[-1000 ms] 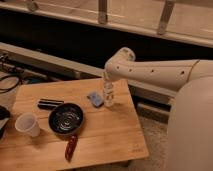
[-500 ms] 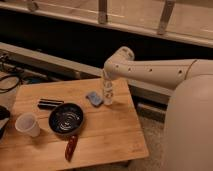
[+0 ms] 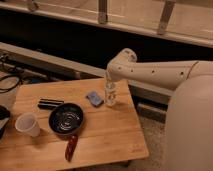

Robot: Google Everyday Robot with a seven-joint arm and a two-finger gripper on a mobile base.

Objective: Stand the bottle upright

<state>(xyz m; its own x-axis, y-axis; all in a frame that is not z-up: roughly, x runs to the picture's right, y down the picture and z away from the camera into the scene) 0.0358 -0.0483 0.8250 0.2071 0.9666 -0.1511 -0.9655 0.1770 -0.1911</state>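
We see above the wooden bench's [image 3: 110, 140] right part our own slim pale hand [image 3: 109, 80], whose grip we cannot tell.

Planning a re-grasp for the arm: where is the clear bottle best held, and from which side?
There is no clear bottle to grip here: the slim pale shape is the gripper itself, hanging from the arm above the table, with the blue object close on its left.
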